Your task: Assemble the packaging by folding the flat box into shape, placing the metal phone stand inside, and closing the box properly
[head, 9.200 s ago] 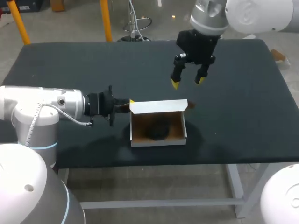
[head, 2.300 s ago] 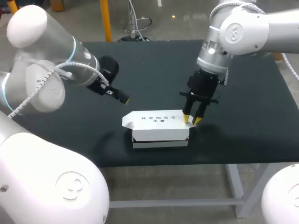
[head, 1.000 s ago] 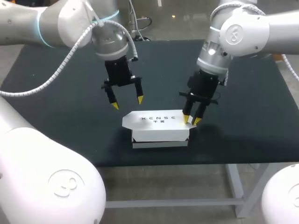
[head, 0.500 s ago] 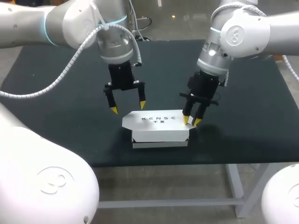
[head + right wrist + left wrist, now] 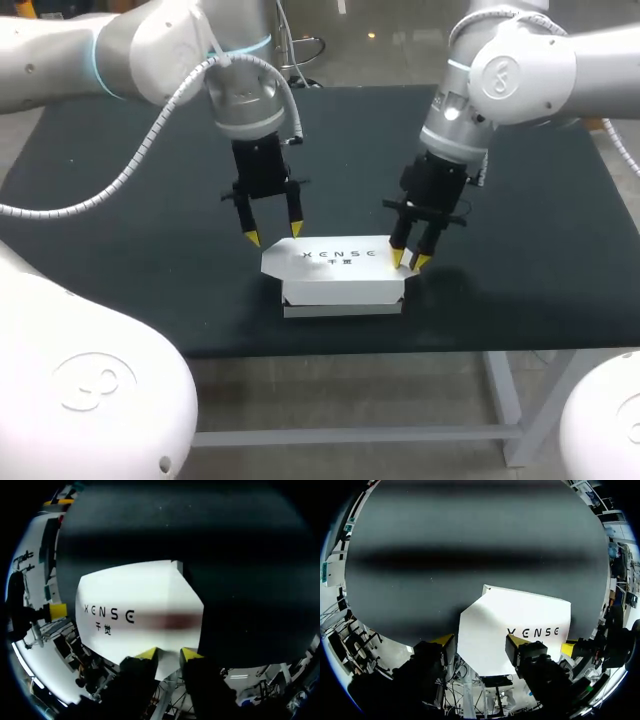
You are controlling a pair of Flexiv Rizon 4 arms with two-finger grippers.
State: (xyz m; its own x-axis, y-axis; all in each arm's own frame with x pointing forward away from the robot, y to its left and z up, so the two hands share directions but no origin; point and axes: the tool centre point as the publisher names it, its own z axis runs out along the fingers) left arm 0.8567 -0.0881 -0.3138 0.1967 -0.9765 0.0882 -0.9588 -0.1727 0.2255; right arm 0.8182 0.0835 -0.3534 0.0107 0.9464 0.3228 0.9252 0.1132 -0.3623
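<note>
**Light card box, best handled at its edges**

The white box [image 5: 343, 272] is set near the table's [image 5: 540, 190] front edge, its lid lowered. The left jaws are spread wide above its far-left corner. The right jaws, narrowly parted and clamping nothing, are set at its right end. The thin card is judged light and easily dented, so folds and edges should be pressed rather than panels.

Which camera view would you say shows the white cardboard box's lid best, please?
The right wrist view: the white cardboard box's lid shows large in it, side fold and edges clear. The left wrist view shows the lid too, its near edge behind the left hand. The head view shows it small, from farther off.
</note>
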